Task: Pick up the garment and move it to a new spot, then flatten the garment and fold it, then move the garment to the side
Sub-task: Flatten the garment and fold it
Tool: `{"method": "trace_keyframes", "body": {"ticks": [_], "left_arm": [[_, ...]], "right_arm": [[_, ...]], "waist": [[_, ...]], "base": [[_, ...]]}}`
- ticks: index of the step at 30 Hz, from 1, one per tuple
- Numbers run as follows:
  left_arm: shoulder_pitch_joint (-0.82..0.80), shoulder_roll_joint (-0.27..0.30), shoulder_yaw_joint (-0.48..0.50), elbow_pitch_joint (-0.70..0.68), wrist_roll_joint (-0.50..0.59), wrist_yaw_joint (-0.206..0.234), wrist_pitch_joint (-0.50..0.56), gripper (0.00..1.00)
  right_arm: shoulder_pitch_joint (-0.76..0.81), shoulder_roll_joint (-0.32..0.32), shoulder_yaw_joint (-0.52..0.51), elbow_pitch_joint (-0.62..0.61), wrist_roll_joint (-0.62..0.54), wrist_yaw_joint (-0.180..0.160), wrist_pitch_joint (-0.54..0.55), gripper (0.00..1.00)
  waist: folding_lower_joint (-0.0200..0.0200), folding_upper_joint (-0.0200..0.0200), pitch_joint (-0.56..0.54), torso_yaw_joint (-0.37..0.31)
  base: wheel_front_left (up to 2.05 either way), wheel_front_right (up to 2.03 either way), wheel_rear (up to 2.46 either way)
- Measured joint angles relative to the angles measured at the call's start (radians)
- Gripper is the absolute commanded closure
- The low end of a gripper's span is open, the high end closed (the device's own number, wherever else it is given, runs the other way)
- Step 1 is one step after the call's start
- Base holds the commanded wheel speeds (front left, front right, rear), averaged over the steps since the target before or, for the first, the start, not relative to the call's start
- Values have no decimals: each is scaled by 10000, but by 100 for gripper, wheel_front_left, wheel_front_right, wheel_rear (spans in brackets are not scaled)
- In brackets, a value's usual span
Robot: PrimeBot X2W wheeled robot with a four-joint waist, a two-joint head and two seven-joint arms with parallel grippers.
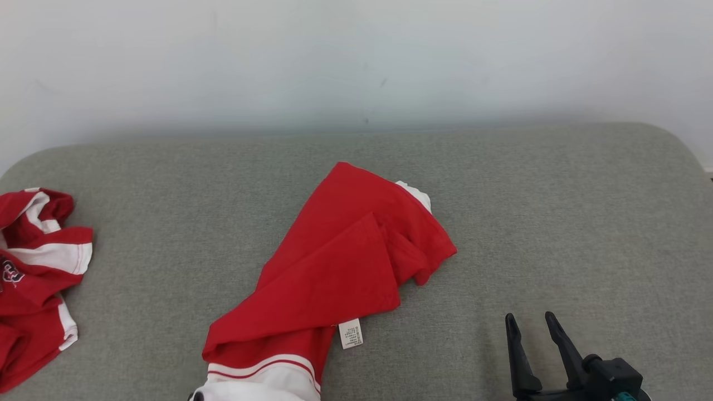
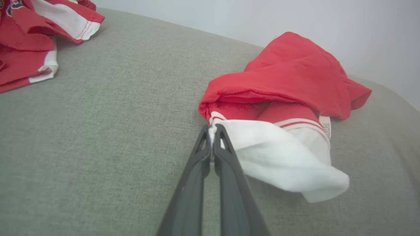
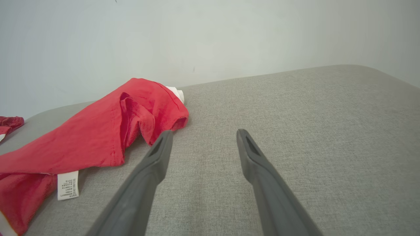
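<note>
**Colleague:** Where is the shirt on your screens?

**Operator:** I see the red shirt point(image 1: 334, 262) crumpled in a long diagonal heap at the centre of the head view. It runs from the upper middle down to the bottom edge and lies on a grey cushion point(image 1: 557, 211). Its lower end is white with thin red stripes. A small white label point(image 1: 351, 333) hangs off a red edge just right of that.

**Colleague:** And the hands?

**Operator:** In the left wrist view, my left gripper point(image 2: 213, 128) has its two dark fingers pressed together, pinching the edge of the white cloth at the frame's centre. My right gripper point(image 1: 530, 317) sits at the lower right of the head view. Its fingers are spread wide and hold nothing, above bare cushion and apart from the shirt.

**Colleague:** Anything else around?

**Operator:** A second shirt point(image 1: 33, 267), red and white with a printed logo, is bunched at the left edge, well apart from the first. A pale wall point(image 1: 356, 55) runs across the top, behind the cushion.
</note>
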Motion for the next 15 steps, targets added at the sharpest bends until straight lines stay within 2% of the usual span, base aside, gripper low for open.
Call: {"method": "trace_keyframes", "body": {"ticks": [6, 12, 13, 14, 15], "left_arm": [[781, -111, -13, -360, -309, 92, 190, 100], [984, -176, -100, 420, -353, 44, -25, 100], [971, -199, -81, 464, -355, 33, -67, 53], [938, -226, -56, 460, -353, 33, -161, 0], [872, -247, -17, 431, -355, 12, -230, 0]], "right_arm": [[-15, -2, 13, 0, 12, 0, 0, 0], [-14, 2, 27, 46, -6, 0, 0, 0], [-14, 0, 23, 52, -10, 0, 0, 0], [-13, -2, 17, 58, -19, 0, 0, 0], [-12, 0, 19, 63, -21, 0, 0, 0]], "waist": [[0, 1, 49, 263], [0, 0, 12, 399], [0, 1, -5, 407], [0, 1, -22, 412], [0, 1, -38, 414]], "base": [[0, 0, 0], [0, 0, 0], [0, 0, 0], [0, 0, 0], [0, 0, 0]]}}
